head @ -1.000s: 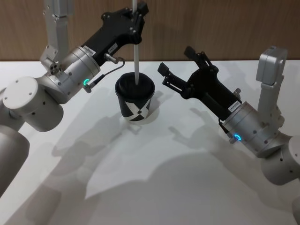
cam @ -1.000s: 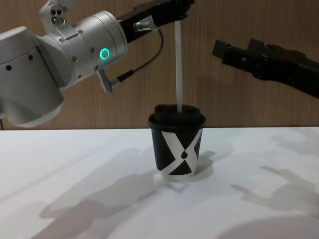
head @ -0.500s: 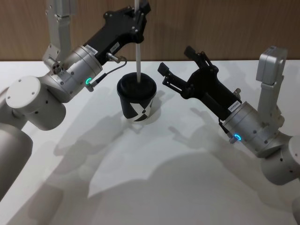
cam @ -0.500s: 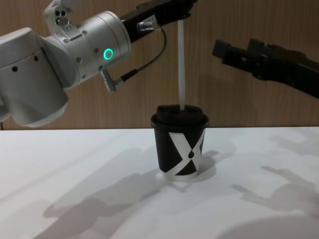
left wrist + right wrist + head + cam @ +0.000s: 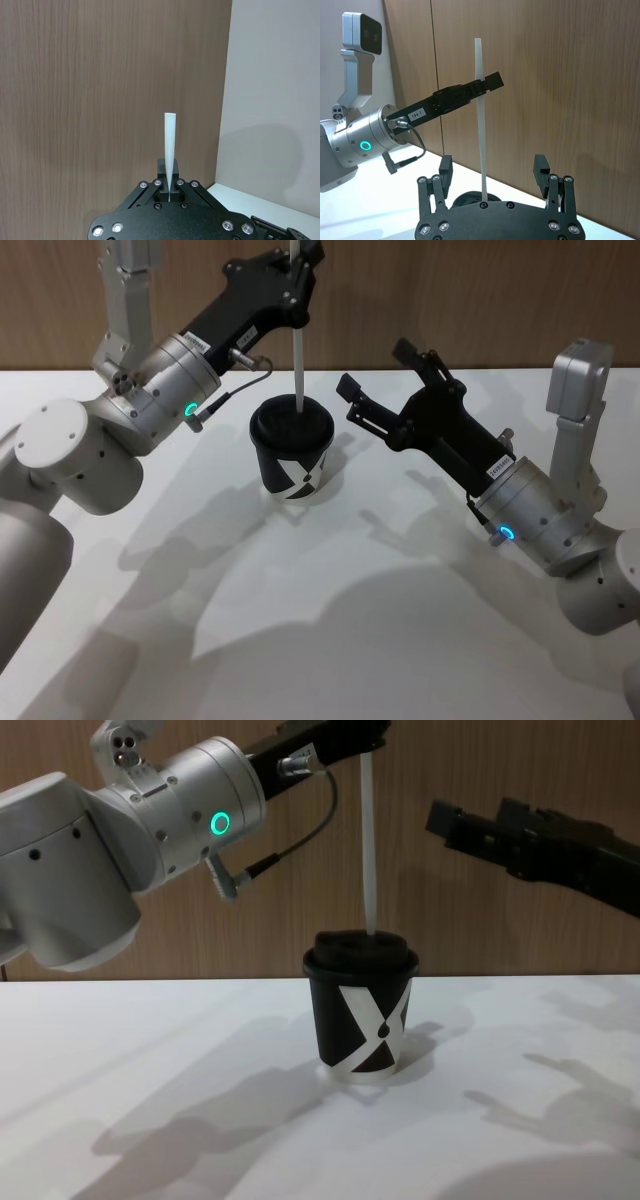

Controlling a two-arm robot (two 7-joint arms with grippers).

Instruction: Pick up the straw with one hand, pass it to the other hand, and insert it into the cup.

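Overhead, the left hand (image 5: pixel 297 275) at the frame's upper middle pinches the straw (image 5: pixel 299 360) upright, its lower end meeting the lid of the cup (image 5: pixel 291 452) on the white surface (image 5: pixel 330 640). Right of centre, the right hand (image 5: pixel 375 385) hangs empty, fingers spread wide. From the chest, the straw (image 5: pixel 370 850) drops from the top edge onto the cup (image 5: pixel 362 1010), mid-frame.

A white table (image 5: pixel 330 640) lies before a brown wood-grain wall (image 5: pixel 480 300), crossed by soft shadows.
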